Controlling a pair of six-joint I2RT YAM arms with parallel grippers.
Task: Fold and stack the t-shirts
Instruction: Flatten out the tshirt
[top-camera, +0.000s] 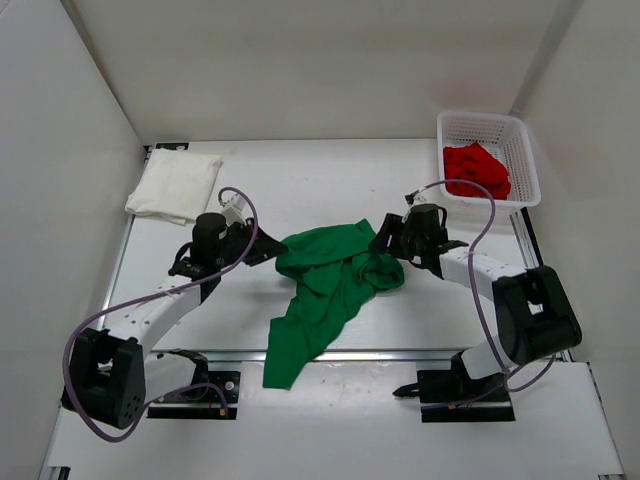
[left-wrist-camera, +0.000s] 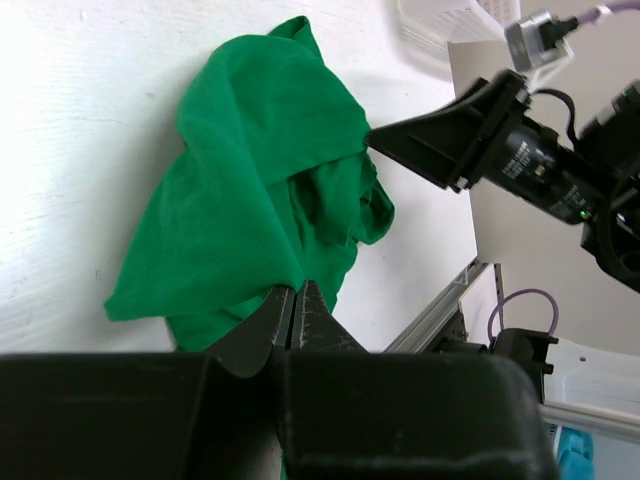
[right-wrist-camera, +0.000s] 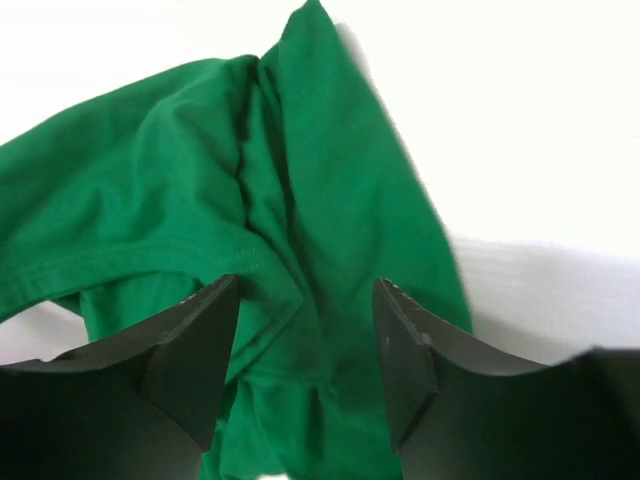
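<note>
The green t-shirt (top-camera: 325, 280) lies crumpled mid-table, one long tail trailing toward the near edge. My left gripper (top-camera: 272, 248) is at its left corner, and in the left wrist view the jaws (left-wrist-camera: 295, 290) are shut with green cloth (left-wrist-camera: 250, 170) pinched at the tips. My right gripper (top-camera: 385, 240) hovers at the shirt's right side. Its fingers stand open (right-wrist-camera: 306, 283) astride a bunched fold of green cloth (right-wrist-camera: 330, 180), gripping nothing. The white t-shirt (top-camera: 175, 187) lies folded at the back left. The red t-shirt (top-camera: 477, 170) sits bunched in the basket.
A white mesh basket (top-camera: 520, 135) stands at the back right corner. An aluminium rail (top-camera: 420, 353) runs along the table's near edge, and the green shirt's tail crosses it. White walls close in the left, back and right sides.
</note>
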